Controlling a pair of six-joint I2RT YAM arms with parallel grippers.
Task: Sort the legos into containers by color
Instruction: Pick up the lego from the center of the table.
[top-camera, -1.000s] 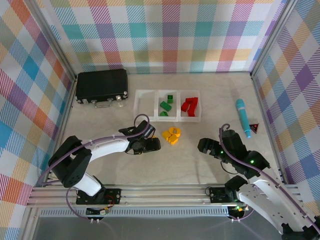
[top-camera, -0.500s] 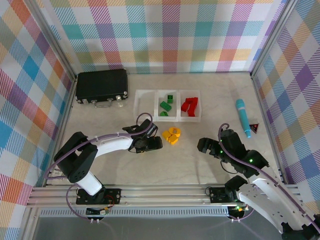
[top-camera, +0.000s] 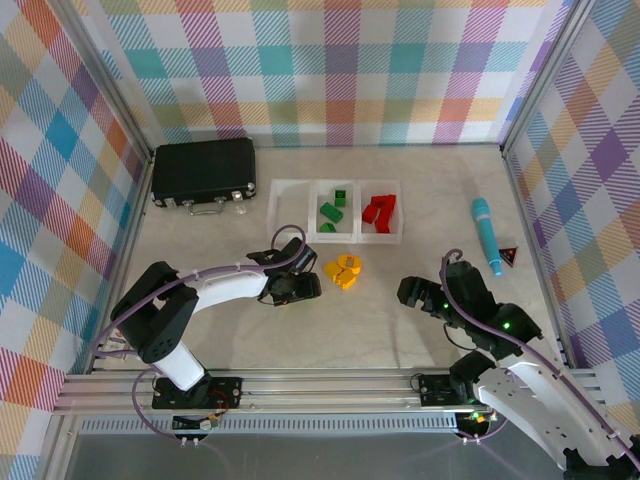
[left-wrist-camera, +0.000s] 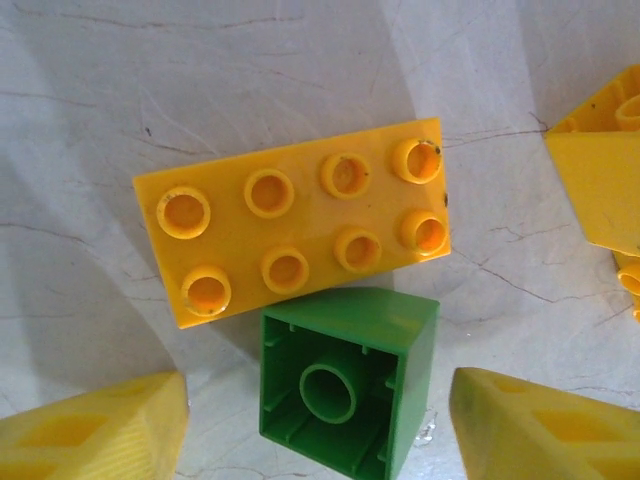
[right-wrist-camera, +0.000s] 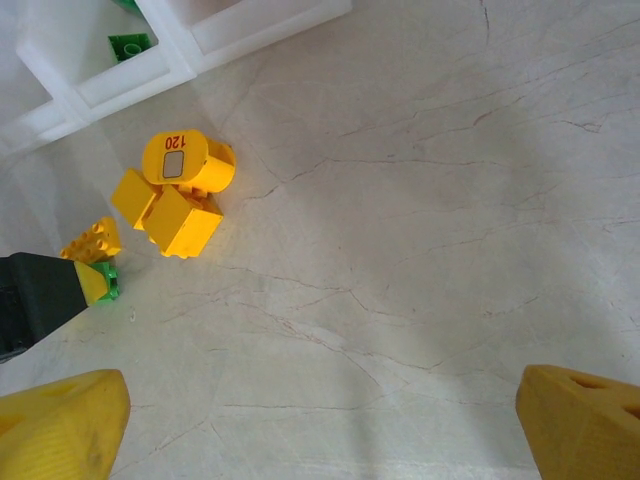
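One second has brought only a small shift: the left arm has drawn its elbow in and nudged the left claw (top-camera: 303, 288) toward 3 o'clock, to the edge of the yellow pile (top-camera: 343, 270); I judge it is lining up a pick, not carrying.

In the left wrist view the claw is spread wide, one yellow fingertip at 8 o'clock and the other at 4 o'clock; between them lies a green brick (left-wrist-camera: 350, 385), hollow side up, with a gap showing on both sides, so it is neither touched nor gripped. At the brick's 12 o'clock a yellow two-by-four brick (left-wrist-camera: 295, 225) lies studs up, edge against it; closing may jostle it.

At 12 o'clock from the pile stand the containers (top-camera: 290, 212); the left bin looks bare, the middle holds green legos (top-camera: 331, 210), the right holds red legos (top-camera: 379, 210). This stray green likely belongs in the middle bin; the yellows remain unsorted, so the task is perhaps two-thirds done.

Further right, the right claw (right-wrist-camera: 320, 430) has barely moved; it hangs spread wide over bare table, gripping nothing, the pile at its 10 o'clock.
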